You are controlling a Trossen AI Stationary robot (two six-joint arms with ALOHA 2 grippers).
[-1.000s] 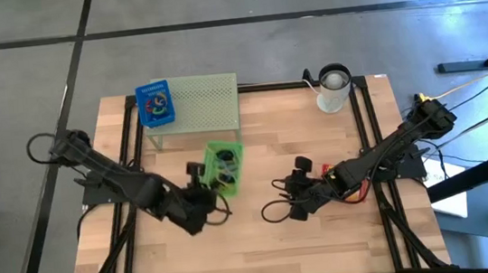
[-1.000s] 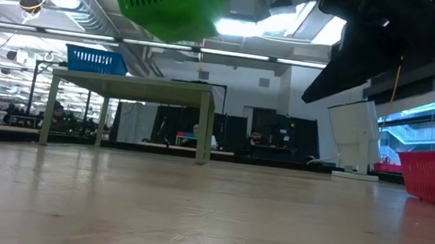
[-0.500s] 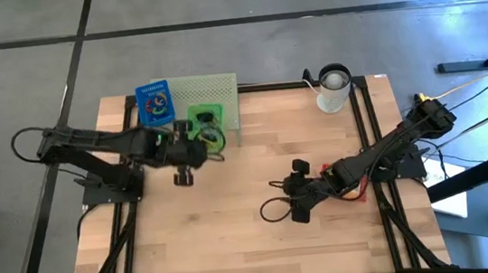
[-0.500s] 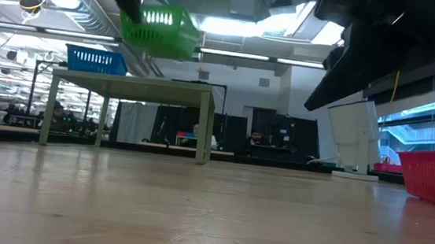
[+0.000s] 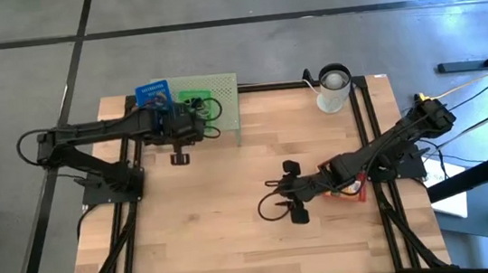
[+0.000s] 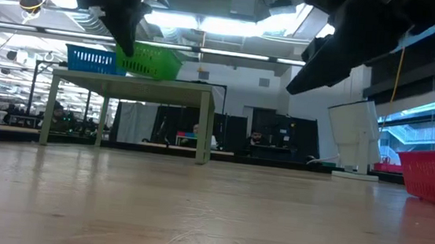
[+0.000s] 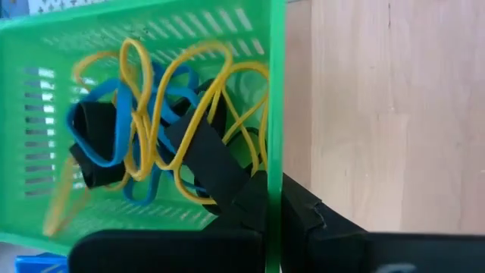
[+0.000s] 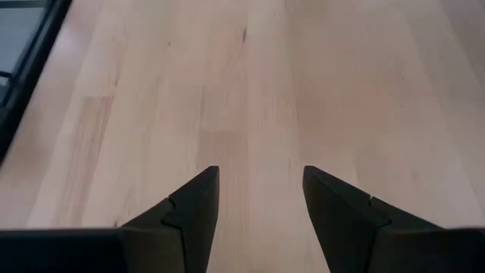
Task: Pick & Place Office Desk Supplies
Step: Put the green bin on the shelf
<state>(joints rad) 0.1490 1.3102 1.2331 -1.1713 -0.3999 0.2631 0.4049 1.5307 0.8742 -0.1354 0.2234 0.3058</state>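
My left gripper (image 5: 191, 117) is shut on a green plastic basket (image 5: 198, 106) at the pale green mesh stand (image 5: 221, 92), beside a blue basket (image 5: 154, 97) standing on the stand's top. In the left wrist view the green basket (image 7: 136, 114) holds yellow and blue rubber-band loops (image 7: 151, 129) and black clips (image 7: 95, 136). In the low view the green basket (image 6: 148, 61) sits slightly tilted at the stand's top (image 6: 173, 86); whether it rests there I cannot tell. My right gripper (image 5: 286, 192) is open over bare wood at the table's middle (image 8: 261, 178). My left gripper holds the green basket by its side wall (image 7: 276, 163), one finger (image 7: 216, 163) inside among the bands and the other finger (image 7: 303, 216) outside. It comes from above, slanting from the table's left. The basket hangs at the fingers, slightly tilted, at the height of the stand's top.
A white cup (image 5: 333, 88) stands near the table's far right corner. A red basket (image 5: 348, 189) lies under my right arm and shows at the right in the low view (image 6: 434, 176). Bare wood spreads across the middle and near side (image 5: 227, 238).
My left gripper has carried the green basket from above the table's middle toward the far left, to the top of the mesh stand beside the blue basket, staying shut on it. My right gripper has drifted a little toward the table's left.
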